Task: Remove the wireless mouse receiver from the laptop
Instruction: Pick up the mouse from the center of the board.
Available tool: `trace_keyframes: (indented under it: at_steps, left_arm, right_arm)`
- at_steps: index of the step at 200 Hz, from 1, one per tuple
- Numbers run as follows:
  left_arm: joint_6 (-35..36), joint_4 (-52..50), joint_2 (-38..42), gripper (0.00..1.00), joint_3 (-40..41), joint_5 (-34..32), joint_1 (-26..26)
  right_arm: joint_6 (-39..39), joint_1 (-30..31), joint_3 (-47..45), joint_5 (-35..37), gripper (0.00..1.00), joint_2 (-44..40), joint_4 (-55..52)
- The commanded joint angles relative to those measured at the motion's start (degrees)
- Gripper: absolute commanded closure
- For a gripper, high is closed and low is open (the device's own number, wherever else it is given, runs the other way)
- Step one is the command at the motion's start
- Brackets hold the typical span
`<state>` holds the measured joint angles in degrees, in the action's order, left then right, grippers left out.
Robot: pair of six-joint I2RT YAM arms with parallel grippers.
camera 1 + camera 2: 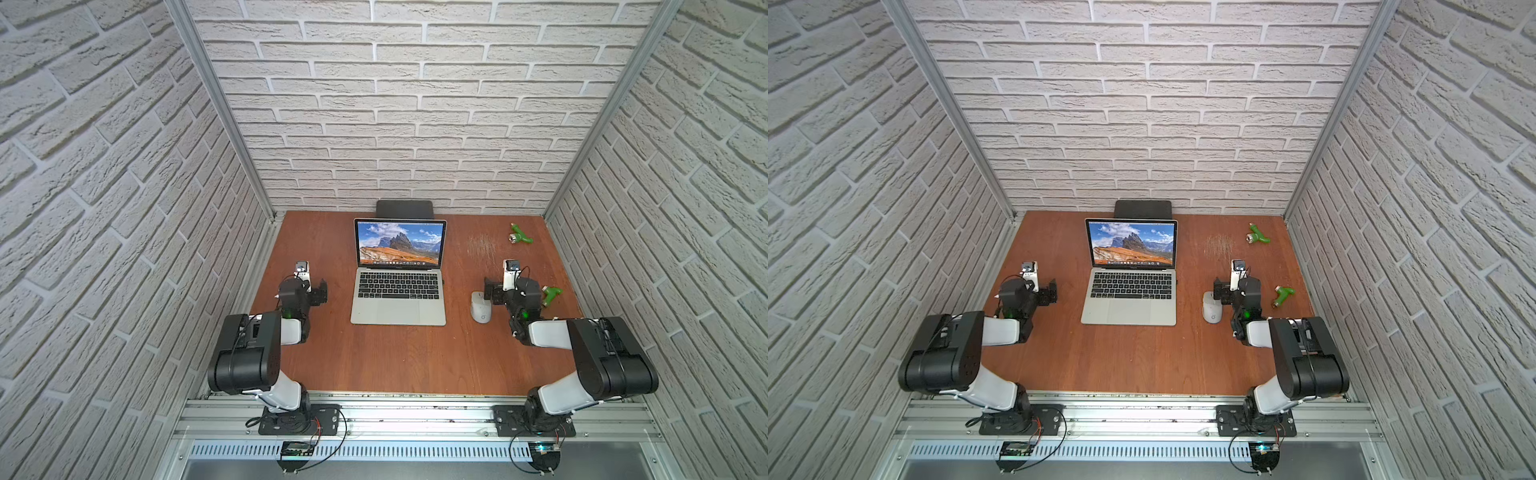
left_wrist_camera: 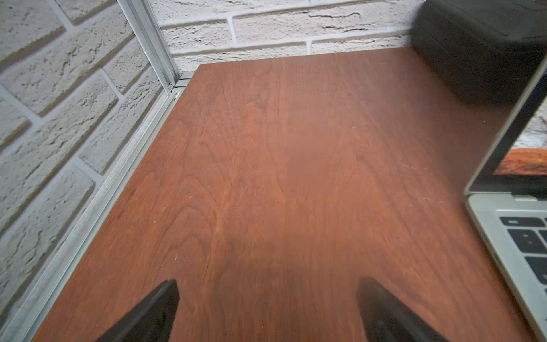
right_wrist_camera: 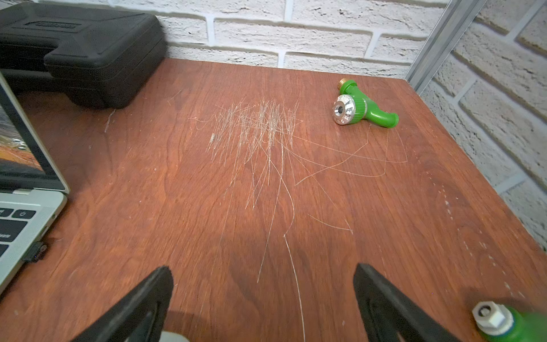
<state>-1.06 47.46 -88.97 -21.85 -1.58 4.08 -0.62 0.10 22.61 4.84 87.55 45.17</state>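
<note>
— Where is the receiver?

— The tiny dark wireless mouse receiver (image 3: 35,251) juts from the right side edge of the slim silver laptop (image 1: 398,309). The laptop stands open in the middle of the reddish wooden tabletop (image 1: 395,361).

— And the tools?

— The right tool (image 3: 262,269) hangs just right of the laptop, spread wide and holding nothing. An oval light-grey mouse (image 1: 481,307) lies close by it. The left tool (image 2: 268,282), on the laptop's other side, is also wide and empty. A black plastic case (image 3: 83,44) sits behind the screen.
</note>
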Motion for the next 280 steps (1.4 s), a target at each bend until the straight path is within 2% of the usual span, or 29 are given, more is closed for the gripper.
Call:
trace_keyframes:
  at_steps: [1, 15, 29, 42, 76, 88, 104, 118, 130, 150, 161, 173, 192, 207, 219, 230, 249, 264, 280]
  left_arm:
    - [0.5, 1.2, 0.3, 0.01, -0.9, 0.6, 0.3]
    - [0.5, 1.2, 0.2, 0.02, -0.9, 0.7, 0.3]
    - [0.5, 1.2, 0.3, 0.02, -0.9, 0.6, 0.3]
    - [0.5, 1.3, 0.2, 0.02, -0.9, 0.7, 0.3]
    - [0.5, 1.2, 0.3, 0.02, -1.0, 0.7, 0.4]
    - [0.5, 1.2, 0.3, 0.02, -0.9, 0.8, 0.4]
    - [0.5, -0.4, 1.7, 0.02, -1.3, -1.3, -0.3]
    - [1.8, -14.0, 9.6, 0.02, -5.8, -9.0, -3.9]
    - [0.6, -24.5, 15.8, 0.02, -9.9, -12.2, -6.8]
    - [-7.3, -35.8, 21.7, 0.02, -16.4, -6.6, -11.1]
    - [-13.0, -40.9, 21.4, 0.02, -19.8, -3.2, -14.6]
    - [-15.7, -44.1, 19.8, 0.02, -22.1, -1.7, -19.7]
    - [-19.2, -46.9, 17.0, 0.02, -23.3, -1.5, -27.3]
    - [-20.9, -45.1, 15.1, 0.02, -22.3, 0.8, -31.2]
    - [-21.5, -43.4, 14.1, 0.02, -21.2, -0.2, -34.0]
    - [-22.4, -41.9, 13.4, 0.02, -20.3, -0.7, -35.3]
    - [-22.9, -41.2, 12.3, 0.02, -20.2, -1.4, -36.1]
    - [-23.0, -40.9, 12.3, 0.02, -20.0, -1.8, -36.2]
    - [-22.6, -40.3, 12.3, 0.02, -19.6, -2.2, -36.2]
  right_arm:
    - [-0.5, 0.0, 3.7, -0.6, 0.01, -3.2, -6.1]
    - [0.6, 0.7, 12.7, 0.0, 0.00, -6.1, -24.6]
    - [5.3, 1.5, 18.0, 2.9, 0.00, -7.3, -35.6]
    - [7.2, 2.6, 18.5, 0.5, 0.00, -9.7, -39.1]
    - [14.0, 5.5, 18.7, 2.3, 0.00, -14.8, -49.6]
    - [13.7, 6.1, 18.3, 0.2, 0.00, -16.0, -51.6]
    - [12.3, 7.9, 18.0, 1.7, 0.00, -18.2, -54.9]
    - [12.0, 8.7, 19.0, 2.8, 0.00, -19.8, -58.4]
    - [12.6, 9.2, 21.2, 2.7, 0.00, -19.4, -62.5]
    - [12.9, 11.0, 24.7, 3.8, 0.01, -16.6, -68.8]
    - [13.1, 11.9, 26.1, 3.7, 0.00, -14.4, -70.2]
    - [13.8, 12.5, 27.4, 3.2, 0.00, -11.8, -70.9]
    - [15.5, 12.7, 29.9, 1.1, 0.00, -7.4, -72.1]
    - [16.1, 13.2, 31.5, -1.5, 0.00, -4.5, -72.5]
    - [16.7, 14.1, 32.9, -1.0, 0.00, -2.3, -73.3]
    - [17.1, 14.9, 34.6, 0.1, 0.00, -0.3, -75.2]
    - [19.6, 16.2, 37.3, 6.2, 0.03, 2.6, -80.7]
    - [22.5, 17.1, 36.4, 12.1, 0.05, 1.9, -81.7]
    - [25.1, 17.1, 34.3, 15.4, 0.05, -0.2, -81.5]
